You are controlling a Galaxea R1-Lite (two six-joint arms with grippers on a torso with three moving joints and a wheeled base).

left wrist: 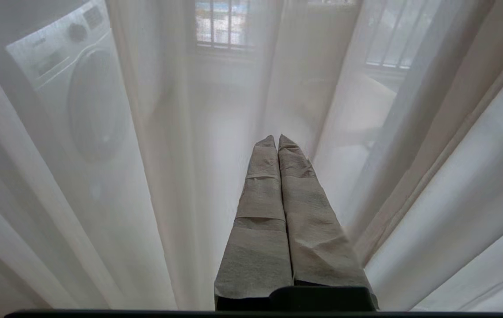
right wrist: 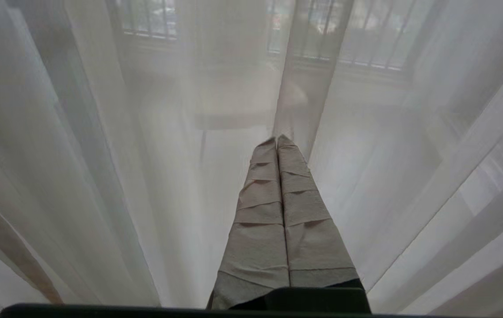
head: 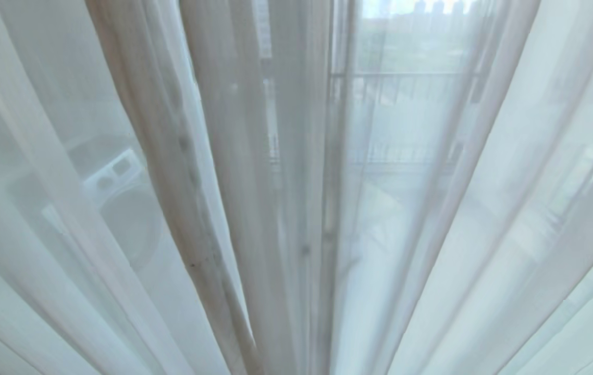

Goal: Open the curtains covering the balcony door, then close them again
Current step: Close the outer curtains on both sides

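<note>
Before the robot: the curtains (head: 255, 172) hang drawn, sheer.
Handling: light, limp; best pinched at a gathered fold.
Left hand (left wrist: 276, 140): closed, empty.
Right hand (right wrist: 276, 141): closed, empty.

Left tool (left wrist: 277, 140) and right tool (right wrist: 276, 141) both closed, empty.

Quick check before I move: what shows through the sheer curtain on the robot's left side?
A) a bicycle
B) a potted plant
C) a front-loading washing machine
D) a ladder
C: in the head view a washing machine with a round door and a control panel shows dimly behind the sheer curtain on the left; the left wrist view shows it too.
</note>
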